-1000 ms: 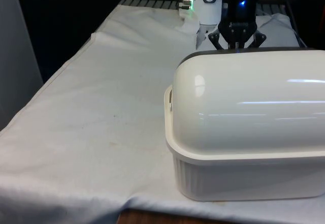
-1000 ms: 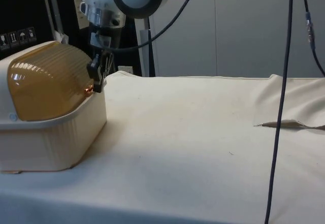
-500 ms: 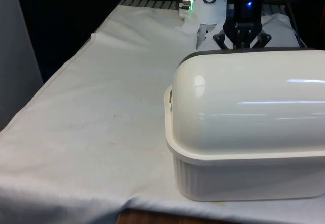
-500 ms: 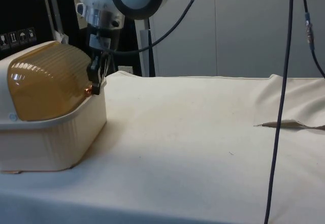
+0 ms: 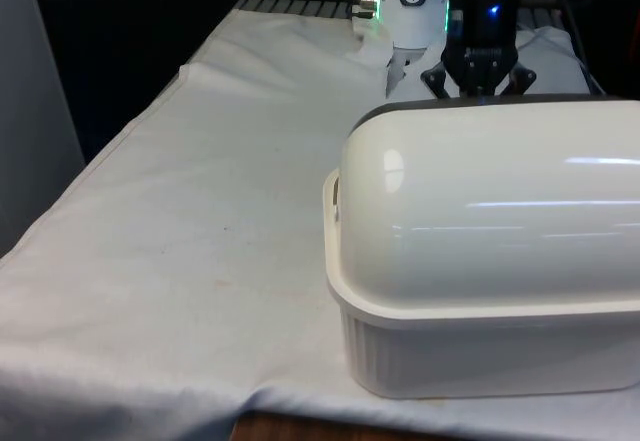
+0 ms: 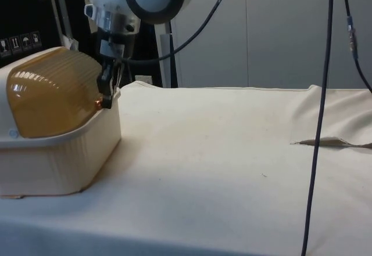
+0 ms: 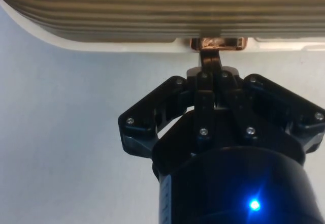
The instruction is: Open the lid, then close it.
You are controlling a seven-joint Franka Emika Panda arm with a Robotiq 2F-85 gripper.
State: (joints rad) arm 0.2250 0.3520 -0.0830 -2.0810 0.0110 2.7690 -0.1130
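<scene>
Both fingers are pressed together, their tips at the small copper handle directly ahead, at the ribbed lid's lower edge, whose long axis is set crosswise to them.

The gripper has its fingers pressed together, their tips reaching a small copper-coloured handle at the lower edge of the ribbed lid. A cream rim runs along that edge, above the white cloth.
</scene>
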